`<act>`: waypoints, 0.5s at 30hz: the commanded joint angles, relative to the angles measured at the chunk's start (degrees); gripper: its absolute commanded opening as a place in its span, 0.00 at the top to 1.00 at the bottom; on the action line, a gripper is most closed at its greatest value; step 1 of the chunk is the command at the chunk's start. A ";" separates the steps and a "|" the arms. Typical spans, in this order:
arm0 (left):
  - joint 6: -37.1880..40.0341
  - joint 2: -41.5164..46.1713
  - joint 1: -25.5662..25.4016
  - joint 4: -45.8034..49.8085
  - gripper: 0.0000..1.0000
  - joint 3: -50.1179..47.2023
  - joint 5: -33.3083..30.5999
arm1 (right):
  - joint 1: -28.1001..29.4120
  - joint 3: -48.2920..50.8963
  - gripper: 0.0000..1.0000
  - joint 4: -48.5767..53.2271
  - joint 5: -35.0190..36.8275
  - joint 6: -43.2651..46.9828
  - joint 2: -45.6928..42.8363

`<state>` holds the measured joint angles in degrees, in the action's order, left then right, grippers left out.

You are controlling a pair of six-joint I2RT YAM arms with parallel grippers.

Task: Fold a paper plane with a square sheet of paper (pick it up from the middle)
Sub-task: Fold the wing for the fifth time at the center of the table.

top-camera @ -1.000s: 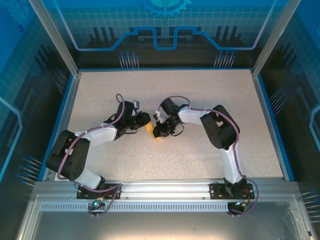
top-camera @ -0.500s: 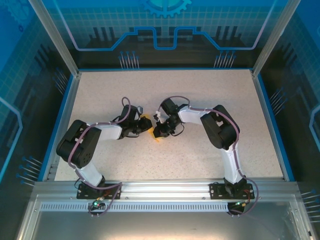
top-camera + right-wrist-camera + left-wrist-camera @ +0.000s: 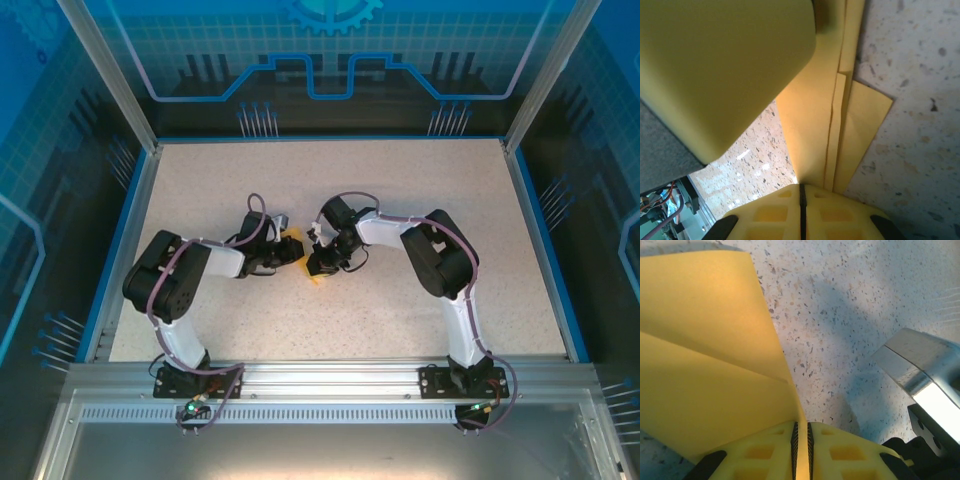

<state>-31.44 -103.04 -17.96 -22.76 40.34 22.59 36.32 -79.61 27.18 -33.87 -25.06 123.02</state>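
The left gripper (image 3: pixel 800 435) is part open around the paper (image 3: pixel 705 380) at one edge; the right gripper (image 3: pixel 801 192) clamps its folded layers; the creases run straight ahead of it.

A high camera looks down on the whole table (image 3: pixel 400 190) from its near edge; both wrist cameras closely face the same yellow paper (image 3: pixel 705 365).

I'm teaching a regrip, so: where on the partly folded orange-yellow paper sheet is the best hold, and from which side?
Pinch an edge of the partly folded orange-yellow paper sheet edge-on, one finger on each face. It is thin with raised flaps, so edges are reachable; the right gripper holds it so.
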 commanded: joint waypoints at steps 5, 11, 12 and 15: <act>5.38 -3.28 4.19 1.05 0.82 2.80 -1.06 | -0.35 2.59 0.91 10.89 3.35 3.77 3.39; 5.69 -4.12 6.05 2.16 0.81 4.80 -1.14 | -0.28 3.81 0.91 12.39 3.98 5.08 3.19; 5.74 -4.41 6.37 2.35 0.81 5.24 -1.14 | -0.31 3.92 0.91 12.54 4.03 5.24 3.19; 5.93 -5.63 7.25 3.31 0.81 7.04 -1.16 | -0.40 4.42 0.91 12.75 4.23 5.46 3.02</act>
<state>-28.05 -106.52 -12.36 -21.08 45.17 25.15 36.21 -79.20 28.21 -34.30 -21.12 123.02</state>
